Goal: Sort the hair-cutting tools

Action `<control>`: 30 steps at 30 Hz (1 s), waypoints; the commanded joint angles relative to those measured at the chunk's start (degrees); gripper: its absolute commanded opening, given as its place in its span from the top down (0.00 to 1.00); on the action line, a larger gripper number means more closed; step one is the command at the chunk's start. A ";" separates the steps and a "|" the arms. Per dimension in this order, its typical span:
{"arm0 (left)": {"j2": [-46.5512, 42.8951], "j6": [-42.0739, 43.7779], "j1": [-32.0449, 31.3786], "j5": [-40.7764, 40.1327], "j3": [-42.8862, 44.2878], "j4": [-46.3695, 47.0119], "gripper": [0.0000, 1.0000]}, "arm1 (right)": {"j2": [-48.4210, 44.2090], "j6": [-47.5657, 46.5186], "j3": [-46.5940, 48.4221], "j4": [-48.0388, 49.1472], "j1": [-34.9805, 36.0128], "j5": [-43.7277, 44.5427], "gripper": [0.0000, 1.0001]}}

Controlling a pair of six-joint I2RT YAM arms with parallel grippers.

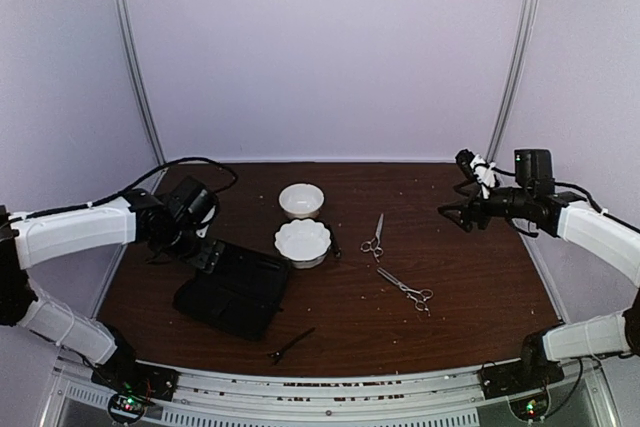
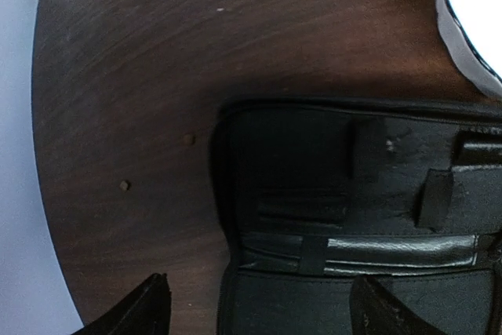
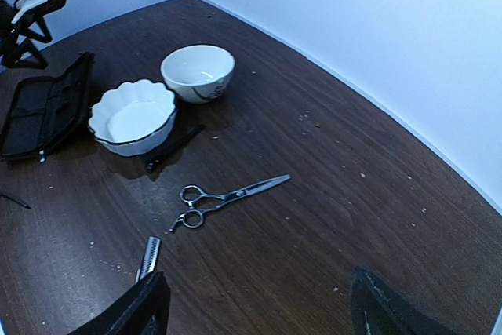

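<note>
Left gripper: jaws wide, nothing between. Open black case directly beneath, running out past the right finger.

Right gripper: jaws wide, empty, high above the table.

Positions from the right jaws:
- First scissors just ahead, a little toward the left finger, blades pointing right.
- Second scissors close by the left fingertip, only part showing.
- Black stick tool further ahead, against or just beside the scalloped bowl; cannot tell which.
- Round bowl beyond that.
- Other stick tool well apart from both grippers, nearer the left.

Probable step: right-arm pick of first scissors.
- Descend straight.
- Rotate wrist to set jaws across the shank near the pivot, not over the rings.
- Bring fingertips down to the wood before closing.
- Close slowly, since thin flat metal probably skids.
</note>
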 commanded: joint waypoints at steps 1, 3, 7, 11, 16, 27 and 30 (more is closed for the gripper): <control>-7.42 -9.66 5.21 2.43 -6.30 5.62 0.18 | 0.74 -3.00 1.71 -2.15 5.80 -2.57 0.21; -9.27 -9.99 8.68 5.92 -8.75 6.72 0.18 | 1.66 -4.14 2.72 -4.16 10.01 -1.36 0.27; -10.59 -11.23 16.10 13.63 -10.69 7.05 0.21 | 5.18 -18.32 8.47 -17.91 23.19 6.04 0.34; -9.30 -12.36 21.61 21.36 -11.67 9.18 0.22 | 10.76 -19.50 11.53 -20.83 31.57 6.90 0.33; -7.23 -13.00 23.63 22.37 -13.43 12.09 0.21 | 19.90 -20.15 18.29 -23.85 43.00 13.48 0.32; -2.20 -14.16 23.78 23.70 -17.71 17.52 0.34 | 41.63 -23.87 35.59 -29.83 55.14 17.77 0.49; -2.54 -14.43 23.75 25.20 -18.79 17.92 0.35 | 45.47 -24.79 39.23 -30.82 56.59 17.90 0.50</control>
